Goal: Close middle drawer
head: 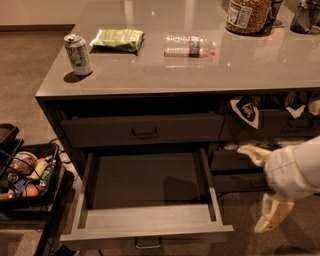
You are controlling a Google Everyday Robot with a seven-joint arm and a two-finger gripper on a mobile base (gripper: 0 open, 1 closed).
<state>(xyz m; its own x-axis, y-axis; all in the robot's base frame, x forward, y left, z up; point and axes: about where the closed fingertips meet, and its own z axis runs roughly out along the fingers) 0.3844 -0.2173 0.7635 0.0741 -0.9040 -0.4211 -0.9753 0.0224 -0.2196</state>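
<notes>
The middle drawer (150,220) is pulled far out from the dark cabinet and is empty, with paler grey inner walls and floor. Its small loop handle (148,243) shows at the bottom edge of the front. My gripper (249,189) is to the right of the drawer, just past its right side wall and apart from it. Its two pale fingers (255,152) are spread wide with nothing between them. Behind them is the white wrist (295,170).
A closed drawer (144,131) sits above the open one. On the counter (150,75) are a soda can (78,54), a green bag (118,39), a lying water bottle (189,46) and a jar (246,15). A bin of items (25,175) stands on the floor at the left.
</notes>
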